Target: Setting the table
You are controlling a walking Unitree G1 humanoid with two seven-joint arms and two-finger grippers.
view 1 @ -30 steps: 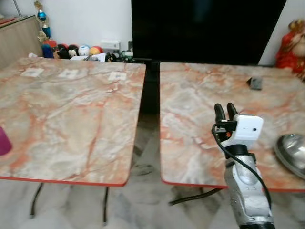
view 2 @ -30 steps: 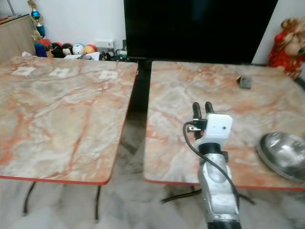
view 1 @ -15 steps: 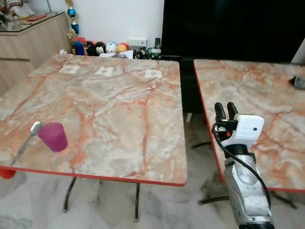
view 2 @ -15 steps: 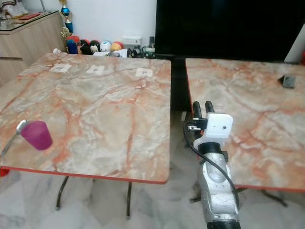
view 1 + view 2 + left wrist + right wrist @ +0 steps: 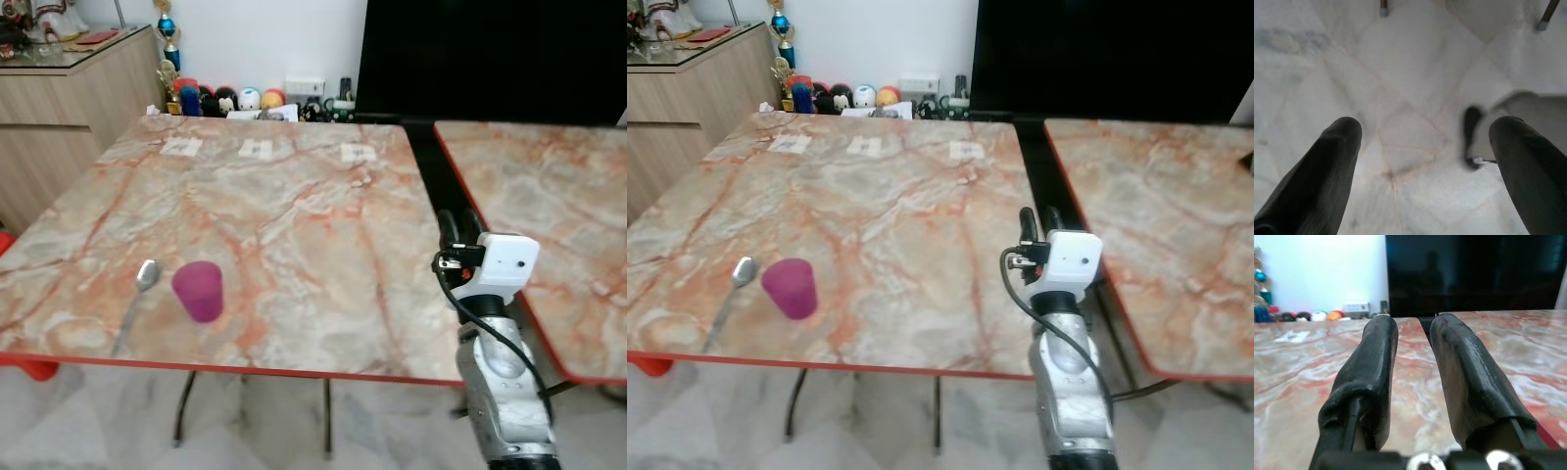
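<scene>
We stood before two marble-patterned tables set side by side, each with a red edge. On the left table point(image 5: 294, 206), close to its near edge and toward our left, a purple cup point(image 5: 198, 290) stood upright, and a metal spoon point(image 5: 136, 299) lay just beside it on its left, bowl pointing away from us and handle running toward the near edge. The two were near each other but apart. Three small white paper tags point(image 5: 257, 149) lay in a row along the far edge of that table; the wide middle of its top was bare.

A dark, narrow gap point(image 5: 431, 171) ran between the left table and the right table point(image 5: 549, 196), and the floor showed through it. Our right gripper point(image 5: 454, 227) was raised in front of us at that gap, over the left table's right near corner, pointing away from us. In the right wrist view its two black fingers point(image 5: 1371, 377) stood partly open with a clear gap between them and nothing held.

Our left gripper point(image 5: 1425, 161) hung low, pointing at the pale tiled floor point(image 5: 1400, 73), its fingers point(image 5: 1327, 166) spread wide with nothing between them.

Beyond the tables stood a large black screen point(image 5: 490, 59), a wooden sideboard point(image 5: 69, 98) at far left, and a row of small coloured toys point(image 5: 230, 98) along the wall.
</scene>
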